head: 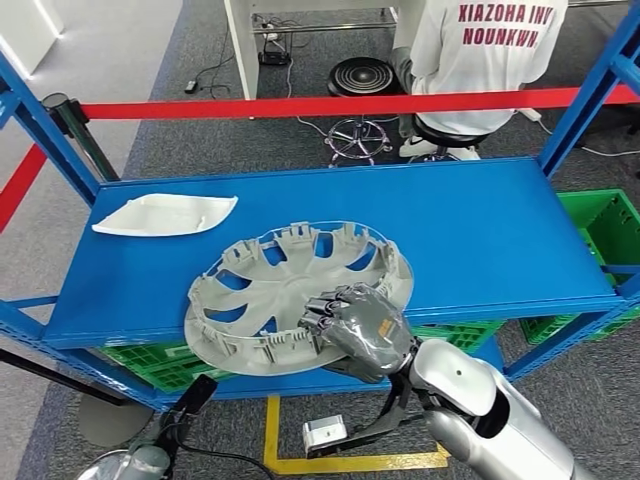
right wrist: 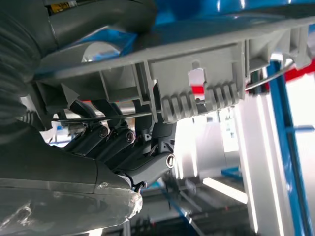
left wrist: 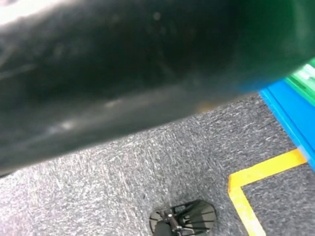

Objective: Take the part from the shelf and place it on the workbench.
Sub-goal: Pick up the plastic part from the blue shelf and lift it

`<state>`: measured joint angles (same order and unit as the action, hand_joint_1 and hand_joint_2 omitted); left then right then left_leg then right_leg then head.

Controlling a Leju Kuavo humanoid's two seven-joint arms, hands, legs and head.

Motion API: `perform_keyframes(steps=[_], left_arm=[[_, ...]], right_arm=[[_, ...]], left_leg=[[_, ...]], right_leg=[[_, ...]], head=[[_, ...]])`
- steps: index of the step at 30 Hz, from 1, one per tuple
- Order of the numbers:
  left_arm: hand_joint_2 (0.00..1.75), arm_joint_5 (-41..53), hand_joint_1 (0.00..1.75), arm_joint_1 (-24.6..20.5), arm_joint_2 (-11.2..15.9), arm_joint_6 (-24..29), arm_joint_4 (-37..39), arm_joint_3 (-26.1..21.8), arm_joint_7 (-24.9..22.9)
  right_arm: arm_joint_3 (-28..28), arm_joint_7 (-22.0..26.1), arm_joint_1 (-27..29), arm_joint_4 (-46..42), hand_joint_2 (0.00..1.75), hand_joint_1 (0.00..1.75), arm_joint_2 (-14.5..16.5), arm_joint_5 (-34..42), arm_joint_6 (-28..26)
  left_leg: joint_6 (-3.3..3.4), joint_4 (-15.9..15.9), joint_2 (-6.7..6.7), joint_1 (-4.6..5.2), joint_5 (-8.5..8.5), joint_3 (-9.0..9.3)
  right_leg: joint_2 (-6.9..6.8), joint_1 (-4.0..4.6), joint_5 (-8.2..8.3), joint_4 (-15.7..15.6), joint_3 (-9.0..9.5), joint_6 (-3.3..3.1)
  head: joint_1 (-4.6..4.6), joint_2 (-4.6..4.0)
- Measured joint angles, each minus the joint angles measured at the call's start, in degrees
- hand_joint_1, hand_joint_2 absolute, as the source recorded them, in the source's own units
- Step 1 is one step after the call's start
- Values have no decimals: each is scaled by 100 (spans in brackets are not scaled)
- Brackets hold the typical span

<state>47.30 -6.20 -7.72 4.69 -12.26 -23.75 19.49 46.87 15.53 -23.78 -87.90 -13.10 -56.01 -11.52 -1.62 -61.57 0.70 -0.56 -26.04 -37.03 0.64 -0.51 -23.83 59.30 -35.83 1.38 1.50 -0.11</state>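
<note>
Grey wheel cover, tilted at the front edge of the blue shelf, rim gripped by the right hand, fingers curled over the top; left hand's state cannot be told; advice: lift level, clearing the shelf lip.

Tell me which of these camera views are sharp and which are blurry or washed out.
Head view: sharp and evenly lit, with the wheel cover in the right hand and the blue shelf crisp. Left wrist view: soft and smeared, a dark out-of-focus shape across the top, carpet streaky. Right wrist view: the wheel cover's underside in focus, background behind it overexposed to white.
</note>
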Motion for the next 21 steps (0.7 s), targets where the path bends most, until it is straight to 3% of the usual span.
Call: perform_keyframes(steps=[2, 4, 5, 6, 8, 9, 11, 14, 16, 18, 19, 20, 21], left_arm=[[0, -15, 0, 11, -3, 8, 0, 0, 11], [0, -39, 0, 36, -3, 31, 0, -4, 22], [0, -51, 0, 46, 1, 50, 0, -9, 31], [0, -61, 0, 53, 8, 70, 0, -16, 43], [0, -94, 0, 56, 19, 101, 1, -50, 75], [0, -112, 0, 56, 20, 111, 1, -71, 92], [0, -143, 0, 80, 16, 125, 2, -106, 120], [0, -161, 0, 127, 22, 143, 2, -132, 135], [0, -162, 0, 128, 28, 155, 2, -154, 141], [0, -166, 0, 138, 25, 160, 2, -171, 145], [0, -169, 0, 144, 23, 163, 2, -182, 145], [0, -174, 0, 148, 23, 170, 2, -196, 146], [0, -183, 0, 150, 22, 179, 2, -210, 150]], right_arm=[[11, -96, 9, -37, 175, 175, -8, -161, -72], [38, -247, 32, -69, 175, 175, -25, -406, -171], [54, -336, 49, -94, 175, 175, -36, -552, -233], [68, -429, 69, -126, 175, 175, -47, -704, -303], [88, -636, 113, -211, 175, 175, -68, -1040, -471], [93, -737, 136, -252, 175, 175, -78, -1200, -561], [95, -900, 194, -330, 175, 175, -94, -1466, -735], [97, -991, 265, -422, 175, 175, -107, -1603, -857], [98, -1003, 292, -462, 175, 175, -119, -1622, -866], [103, -1024, 333, -473, 175, 175, -127, -1674, -879], [107, -1055, 366, -474, 175, 175, -131, -1735, -910], [111, -1100, 404, -477, 175, 175, -133, -1822, -961], [114, -1163, 447, -489, 175, 175, -134, -1944, -1038]], left_leg=[[-33, -699, -5, -3, -346, -322], [-43, -1211, -6, -6, -476, -569], [-42, -1192, -6, -7, -390, -563], [-38, -974, -7, -9, -223, -461], [-33, -264, -12, -15, 117, -112], [-19, 22, -9, -18, 198, 25], [31, 261, 0, -11, 200, 125], [149, 285, 3, -23, 206, 129], [210, 295, 1, -36, 209, 142], [236, 293, 1, -30, 203, 142], [240, 292, 2, -27, 201, 143], [242, 291, 4, -26, 199, 145], [239, 290, 8, -26, 196, 152]], right_leg=[[-11, -3, -2, -2, 3, -34], [-12, -1, -4, -1, 4, -43], [-11, -1, -5, 0, 6, -44], [-9, -4, -7, 1, 10, -41], [-5, 3, -15, 15, 8, -10], [0, 15, -19, 28, -4, 16], [6, 39, -13, 29, -26, 78], [-2, 23, -75, 89, -68, 165], [-16, 18, -347, 564, -298, 214], [-19, 16, -674, 1329, -668, 236], [-19, 16, -732, 1575, -794, 237], [-19, 16, -684, 1614, -820, 234], [-20, 15, -536, 1424, -729, 225]], head=[[14, 0], [13, 0], [13, 0], [13, 0], [17, 0], [17, 0], [18, 0], [4, 0], [-25, 0], [-38, 0], [-38, 0], [-38, 0], [-38, 0]])
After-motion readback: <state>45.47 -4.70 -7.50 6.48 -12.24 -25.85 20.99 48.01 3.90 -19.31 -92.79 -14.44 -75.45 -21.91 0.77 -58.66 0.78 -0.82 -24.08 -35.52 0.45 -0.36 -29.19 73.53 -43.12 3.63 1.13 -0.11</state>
